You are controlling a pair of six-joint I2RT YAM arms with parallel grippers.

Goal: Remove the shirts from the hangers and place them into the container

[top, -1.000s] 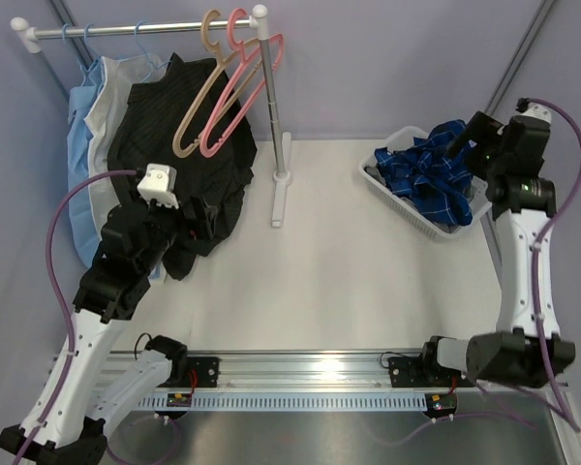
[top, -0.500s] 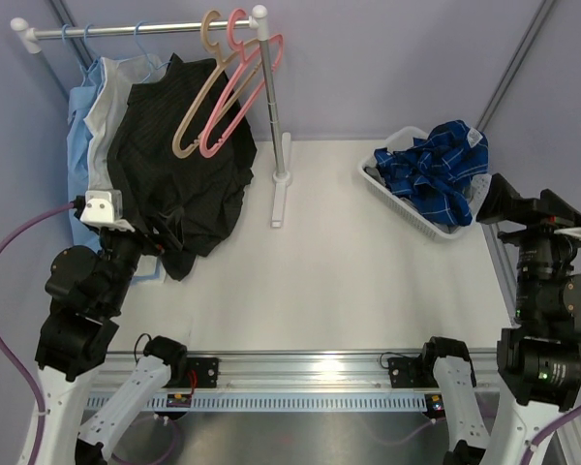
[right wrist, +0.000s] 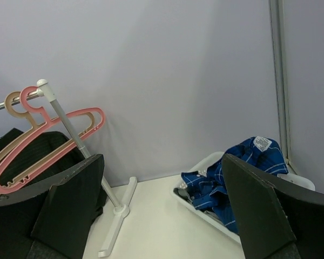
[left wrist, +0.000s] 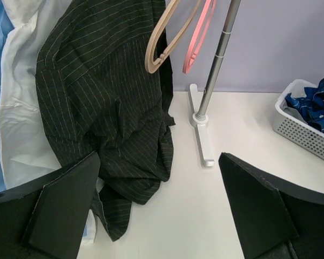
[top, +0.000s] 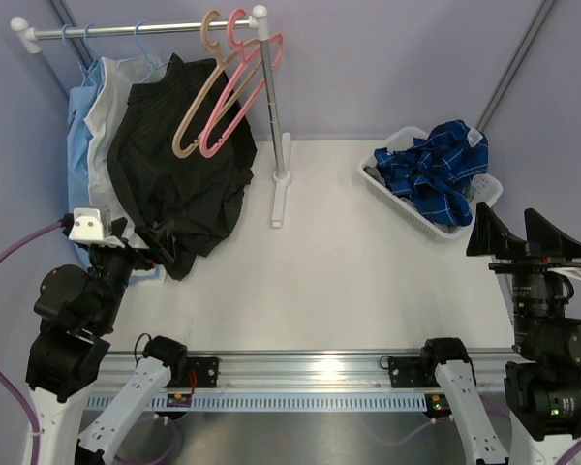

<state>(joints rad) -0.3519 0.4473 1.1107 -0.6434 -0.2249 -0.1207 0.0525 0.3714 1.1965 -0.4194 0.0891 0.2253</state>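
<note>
The dark blue plaid shirt [top: 436, 174] lies heaped in the white container [top: 392, 199] at the back right, with a bit of grey cloth [right wrist: 184, 191] under it. The tan hanger [top: 198, 107] and the pink hanger [top: 234, 97] hang bare on the rail. My left gripper [top: 140, 247] is open and empty near the hem of the black shirt; the left wrist view [left wrist: 159, 178] shows table between its fingers. My right gripper [top: 516, 237] is open and empty, just short of the container [right wrist: 205, 214].
A black pinstriped shirt [top: 174, 165] hangs on the rail [top: 136, 29] beside light blue and white shirts [top: 87, 126]. The rack's pole [top: 269, 107] and its foot [top: 279, 199] stand mid-table. A metal rail [top: 300, 373] runs along the near edge.
Both arms have drawn back toward the near edge: the right one away from the container, the left one away from the black shirt. Both grippers stayed open.
</note>
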